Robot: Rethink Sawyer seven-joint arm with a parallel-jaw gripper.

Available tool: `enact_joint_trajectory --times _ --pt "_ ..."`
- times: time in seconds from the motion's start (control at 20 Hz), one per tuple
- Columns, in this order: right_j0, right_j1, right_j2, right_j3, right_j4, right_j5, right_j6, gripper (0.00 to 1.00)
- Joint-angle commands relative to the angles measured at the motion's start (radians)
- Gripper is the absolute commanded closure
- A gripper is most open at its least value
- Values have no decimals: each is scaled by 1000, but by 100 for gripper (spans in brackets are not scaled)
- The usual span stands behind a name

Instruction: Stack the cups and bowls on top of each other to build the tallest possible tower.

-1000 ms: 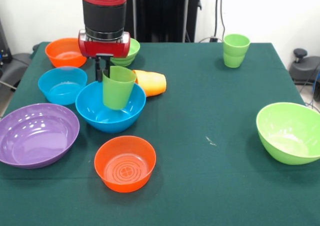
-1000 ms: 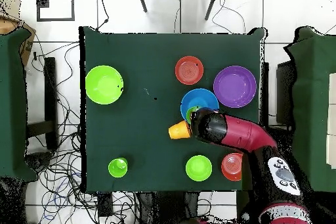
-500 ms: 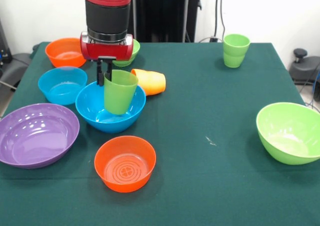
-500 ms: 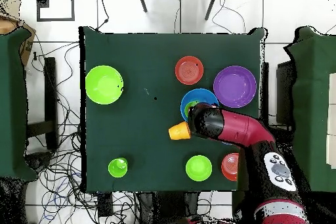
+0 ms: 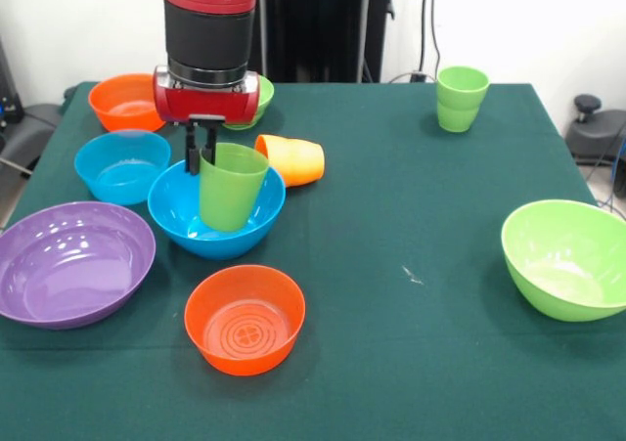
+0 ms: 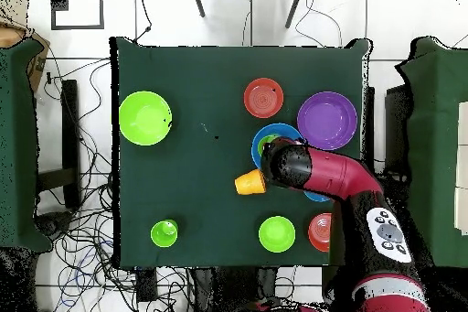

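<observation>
Over the blue bowl (image 5: 216,211) the gripper (image 5: 201,150) has its two black fingers pinched on the rim of a green cup (image 5: 232,186), one finger inside the rim and one outside. That cup sits upright with its mouth up, its lower part down inside the bowl; whether its base touches the bowl's bottom is hard to say. Right behind the bowl an orange cup (image 5: 291,159) lies on its side on the green table (image 5: 411,226). Just beside the blue bowl are a light blue bowl (image 5: 121,165) and a big purple bowl (image 5: 70,261), with an orange bowl (image 5: 245,318) in front of it, closer to the camera. Another orange bowl (image 5: 127,102) sits at the back corner, and a small lime bowl (image 5: 252,104) peeks out from behind the arm. Well apart from all that, a second green cup (image 5: 461,98) stands at the far side and a big lime bowl (image 5: 565,257) sits by the table's edge. From overhead the arm (image 6: 334,176) covers most of the blue bowl.
</observation>
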Motion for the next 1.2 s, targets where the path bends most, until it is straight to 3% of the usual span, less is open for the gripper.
enact_joint_trajectory --times 0.05,0.6,1.2 --pt "6 42 65 -39 -59 3 44 100" --pt "5 64 55 -35 -52 60 36 100" --pt "-16 110 67 -26 -69 24 21 100"
